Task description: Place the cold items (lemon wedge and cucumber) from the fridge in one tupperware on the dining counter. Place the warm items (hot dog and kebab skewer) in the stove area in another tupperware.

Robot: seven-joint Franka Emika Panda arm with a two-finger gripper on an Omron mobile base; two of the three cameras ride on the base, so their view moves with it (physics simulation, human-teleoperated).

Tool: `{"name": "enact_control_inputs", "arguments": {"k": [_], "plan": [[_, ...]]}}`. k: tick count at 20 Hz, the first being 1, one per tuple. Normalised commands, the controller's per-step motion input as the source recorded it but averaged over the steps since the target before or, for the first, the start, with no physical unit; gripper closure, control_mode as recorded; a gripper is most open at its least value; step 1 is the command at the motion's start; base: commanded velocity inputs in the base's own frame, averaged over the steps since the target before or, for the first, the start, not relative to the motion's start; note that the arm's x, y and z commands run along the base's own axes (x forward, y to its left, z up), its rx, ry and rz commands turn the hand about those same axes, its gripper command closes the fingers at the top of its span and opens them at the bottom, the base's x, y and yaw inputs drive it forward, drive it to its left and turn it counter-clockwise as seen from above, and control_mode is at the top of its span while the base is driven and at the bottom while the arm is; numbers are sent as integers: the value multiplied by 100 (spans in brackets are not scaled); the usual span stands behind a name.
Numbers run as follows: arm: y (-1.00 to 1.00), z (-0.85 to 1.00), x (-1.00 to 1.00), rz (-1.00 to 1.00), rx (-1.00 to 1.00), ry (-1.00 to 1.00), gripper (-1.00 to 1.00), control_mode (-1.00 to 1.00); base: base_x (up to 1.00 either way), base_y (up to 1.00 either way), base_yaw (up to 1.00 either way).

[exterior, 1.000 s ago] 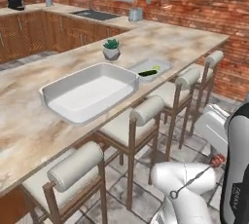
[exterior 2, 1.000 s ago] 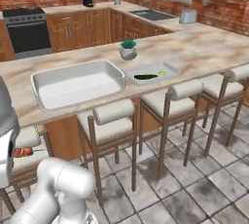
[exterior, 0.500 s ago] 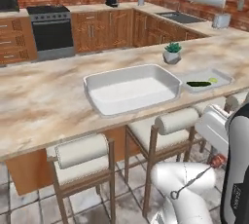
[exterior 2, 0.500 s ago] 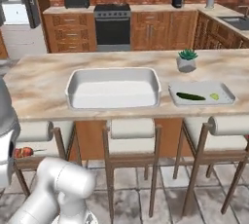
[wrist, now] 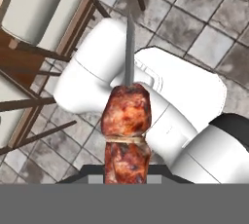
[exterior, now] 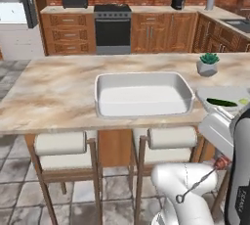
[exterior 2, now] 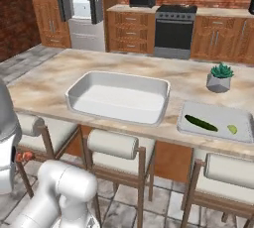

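The gripper [wrist: 125,177] is clenched on the kebab [wrist: 126,130]: in the hand view the browned meat chunks rise from 6 o'clock with the thin stick pointing to 12, over grey floor tiles. In the left base view the kebab [exterior: 220,163] shows as a red bit at 4 o'clock, low beside the arm, below the counter's edge.

On the counter [exterior: 53,97] sits a white tub [exterior: 142,94], centre frame (nothing shows inside it). At its 3 o'clock lies a flatter tray [exterior 2: 213,123] holding the cucumber [exterior 2: 201,123] and a lemon wedge [exterior 2: 232,129], apart from each other. A potted plant [exterior 2: 220,77] stands near the tray's 12 o'clock. The stove [exterior: 112,28] is against the brick wall at 12, and the fridge [exterior 2: 82,4] at 11 in the right base view. Stools [exterior: 61,146] line the counter's near side.
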Motion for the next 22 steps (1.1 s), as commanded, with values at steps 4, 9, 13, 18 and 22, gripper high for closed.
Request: {"name": "enact_control_inputs", "arguments": {"k": [4,9,13,18,22], "plan": [[0,0,0,0,0,0,100,100,46,-27,9],[0,0,0,0,0,0,100,100,32,19,-14],[0,0,0,0,0,0,100,100,31,60,-26],[0,0,0,0,0,0,100,100,37,59,-20],[0,0,0,0,0,0,100,100,52,29,-2]]}}
